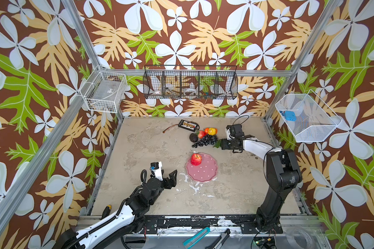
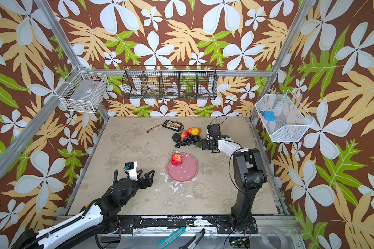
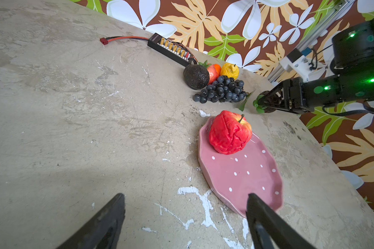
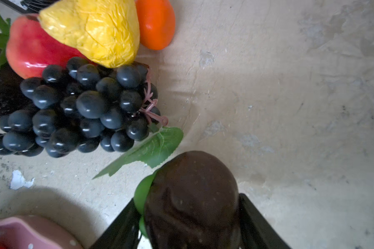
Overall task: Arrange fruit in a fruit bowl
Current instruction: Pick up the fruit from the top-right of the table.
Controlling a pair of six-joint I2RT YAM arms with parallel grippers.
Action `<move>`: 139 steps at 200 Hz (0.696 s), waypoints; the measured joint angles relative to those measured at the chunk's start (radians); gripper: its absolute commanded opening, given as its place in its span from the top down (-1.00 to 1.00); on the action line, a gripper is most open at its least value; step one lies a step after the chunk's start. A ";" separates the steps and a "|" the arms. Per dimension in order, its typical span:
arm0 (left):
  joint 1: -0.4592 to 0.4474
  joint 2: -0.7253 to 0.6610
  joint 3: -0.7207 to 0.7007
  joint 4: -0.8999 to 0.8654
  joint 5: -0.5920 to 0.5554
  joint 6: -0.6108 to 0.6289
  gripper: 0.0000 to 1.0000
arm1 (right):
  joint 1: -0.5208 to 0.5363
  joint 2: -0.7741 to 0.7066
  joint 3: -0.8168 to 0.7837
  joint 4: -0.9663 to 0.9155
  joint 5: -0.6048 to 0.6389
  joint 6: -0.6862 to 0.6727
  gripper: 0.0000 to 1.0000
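A red apple (image 1: 196,159) (image 3: 229,132) sits on the far edge of the pink dotted fruit bowl (image 1: 205,173) (image 2: 186,173) (image 3: 246,176). Behind the bowl lie a dark grape bunch (image 1: 205,140) (image 4: 84,107), a yellow lemon (image 1: 212,130) (image 4: 91,30), an orange (image 4: 156,21), a red fruit (image 4: 35,49) and a dark avocado (image 1: 193,138) (image 3: 195,76). My right gripper (image 1: 219,144) (image 4: 188,199) is closing on a dark brown fruit with green leaves (image 4: 192,194) (image 3: 270,101), right of the grapes. My left gripper (image 1: 170,171) (image 3: 185,195) stands open and empty, left of the bowl.
A black gadget with a red cable (image 1: 188,125) (image 3: 171,47) lies at the back of the table, behind the fruit. Wire baskets hang on the back wall (image 1: 190,82), the left frame (image 1: 104,92) and the right wall (image 1: 304,116). Tools lie along the front rail (image 1: 195,237).
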 measured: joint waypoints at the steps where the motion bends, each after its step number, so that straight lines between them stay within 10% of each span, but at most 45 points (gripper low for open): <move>1: 0.000 0.001 0.000 0.000 0.000 0.000 -0.78 | 0.000 -0.003 -0.003 0.001 -0.002 0.001 -0.25; 139: -0.008 0.373 0.263 0.118 0.399 -0.051 -0.50 | 0.249 -0.470 -0.379 0.042 -0.203 0.164 -0.23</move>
